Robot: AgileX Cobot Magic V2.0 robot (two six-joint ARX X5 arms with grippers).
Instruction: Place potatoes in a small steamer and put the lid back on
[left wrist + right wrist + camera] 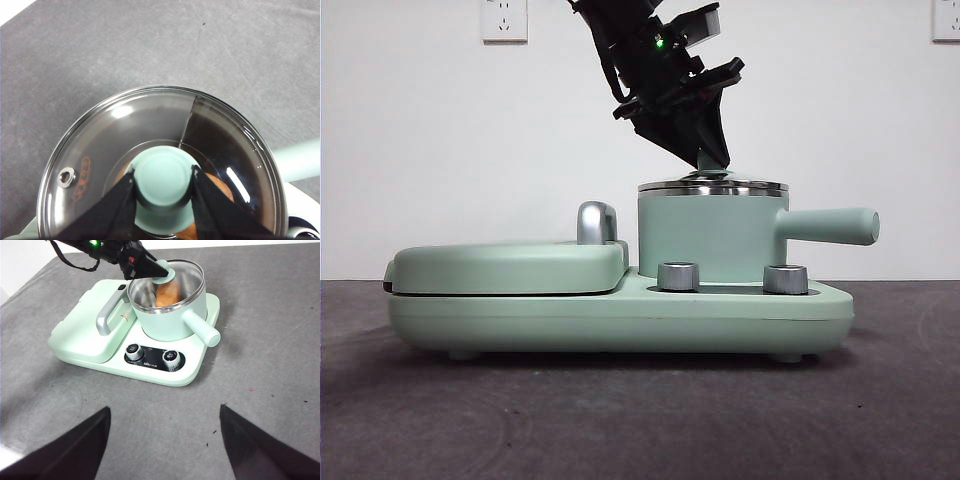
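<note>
The mint-green steamer (710, 235) stands on its base with the glass lid (713, 186) lying level on its chrome rim. My left gripper (710, 158) comes down from above, shut on the lid's green knob (164, 175). Through the glass (150, 120) the orange-brown potato (220, 187) shows inside the pot. In the right wrist view the steamer (167, 322) holds the potato (167, 292), with the left gripper (150, 267) at the knob. My right gripper (165, 409) hangs open and empty, well back from the appliance over the grey table.
The flat griddle cover (510, 265) with its chrome latch (597, 222) lies beside the pot on the same base. Two chrome dials (678, 276) face front. The pot's straight handle (830, 225) sticks out sideways. Grey tabletop (270, 370) surrounds the appliance.
</note>
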